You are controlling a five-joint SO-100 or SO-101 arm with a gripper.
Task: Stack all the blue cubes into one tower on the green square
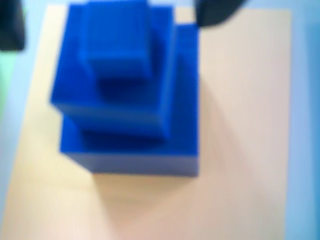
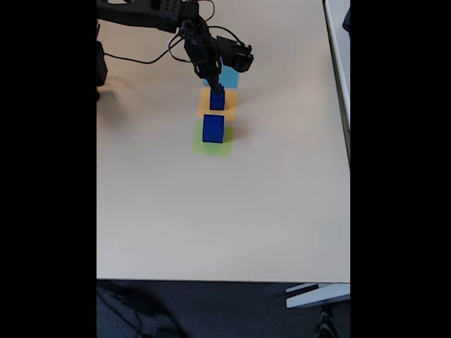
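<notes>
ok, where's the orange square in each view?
Wrist view: orange square lies centre frame, under the stack of blue cubes.
Fixed view: upper centre, between the light-blue square and the green square.
Shared landmark: the stack of blue cubes standing on it.

No text, label, brand, number or sign can be read in either view. The wrist view is blurred, and the fixed view is too distant to show any print.
</notes>
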